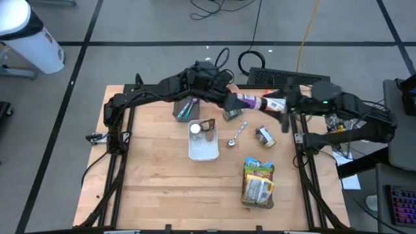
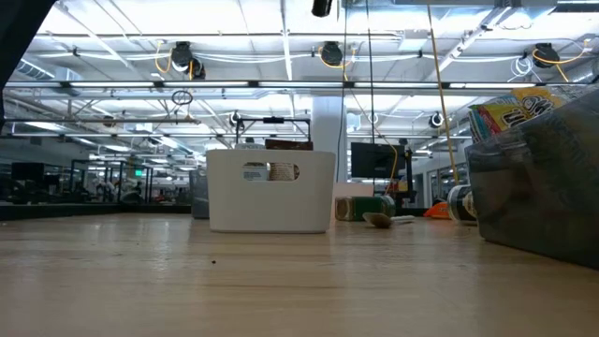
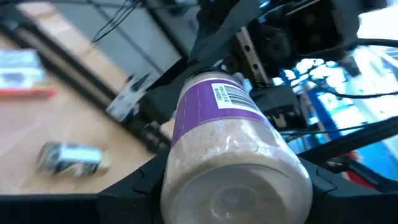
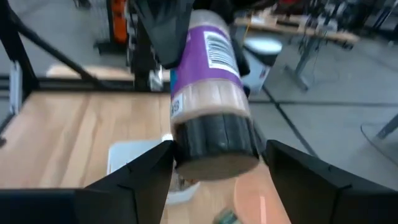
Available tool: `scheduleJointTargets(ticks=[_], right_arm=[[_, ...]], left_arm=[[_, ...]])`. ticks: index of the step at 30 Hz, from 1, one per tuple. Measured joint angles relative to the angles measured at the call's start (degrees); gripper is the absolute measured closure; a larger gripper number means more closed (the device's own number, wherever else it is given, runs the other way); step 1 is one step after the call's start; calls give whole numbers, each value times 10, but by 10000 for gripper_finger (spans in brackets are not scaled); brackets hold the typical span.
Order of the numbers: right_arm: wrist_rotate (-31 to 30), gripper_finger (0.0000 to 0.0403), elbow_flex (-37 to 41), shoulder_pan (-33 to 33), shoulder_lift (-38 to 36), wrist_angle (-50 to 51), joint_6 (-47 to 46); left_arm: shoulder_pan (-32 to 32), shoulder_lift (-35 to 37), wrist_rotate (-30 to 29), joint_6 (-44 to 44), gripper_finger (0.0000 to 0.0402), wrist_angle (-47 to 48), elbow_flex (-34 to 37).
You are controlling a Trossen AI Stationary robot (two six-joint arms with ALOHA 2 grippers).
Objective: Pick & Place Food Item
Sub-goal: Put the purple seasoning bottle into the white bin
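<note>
A clear jar (image 1: 250, 101) with a purple label, a black lid and pale powder inside hangs level in the air over the table's far right part. My left gripper (image 1: 235, 100) reaches in from the left and is shut on the jar's base end. My right gripper (image 1: 281, 106) comes from the right and is open. Its fingers (image 4: 149, 171) stand on either side of the black lid (image 4: 217, 146). I cannot tell whether they touch it. My left gripper pinches the jar's base end (image 3: 186, 180) between its two fingers (image 3: 134, 186), one on each side of the round wall. The fingers come level from the table's left and lie along the jar. The jar is lifted clear, on its side, lid toward the right arm.
A white bin (image 1: 203, 151) with small containers stands mid-table and also shows in the low view (image 2: 271, 190). A grey cup (image 1: 186, 109) holds toothbrushes. A spoon (image 1: 235, 135), a can (image 1: 264, 136), a small tin (image 1: 232, 115) and a snack bag (image 1: 259, 183) lie below the jar.
</note>
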State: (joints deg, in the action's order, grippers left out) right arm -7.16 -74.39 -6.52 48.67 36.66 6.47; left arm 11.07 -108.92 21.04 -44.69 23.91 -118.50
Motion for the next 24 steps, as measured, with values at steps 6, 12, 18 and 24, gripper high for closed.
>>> scheduleJointTargets(ticks=[6, 12, 18, 24], right_arm=[[-1, 156, 4, 0, -55, -21, 1], [9, 156, 90, 0, -120, -127, -9], [61, 160, 213, 0, -147, -351, -21], [59, 161, 276, 2, -124, -527, 27]], left_arm=[[3, 0, 24, -1, 188, -89, 0], [5, 0, 45, -6, 188, -184, 0], [0, -3, 49, 13, 188, -254, 0], [-10, -15, 72, 15, 188, -299, 0]])
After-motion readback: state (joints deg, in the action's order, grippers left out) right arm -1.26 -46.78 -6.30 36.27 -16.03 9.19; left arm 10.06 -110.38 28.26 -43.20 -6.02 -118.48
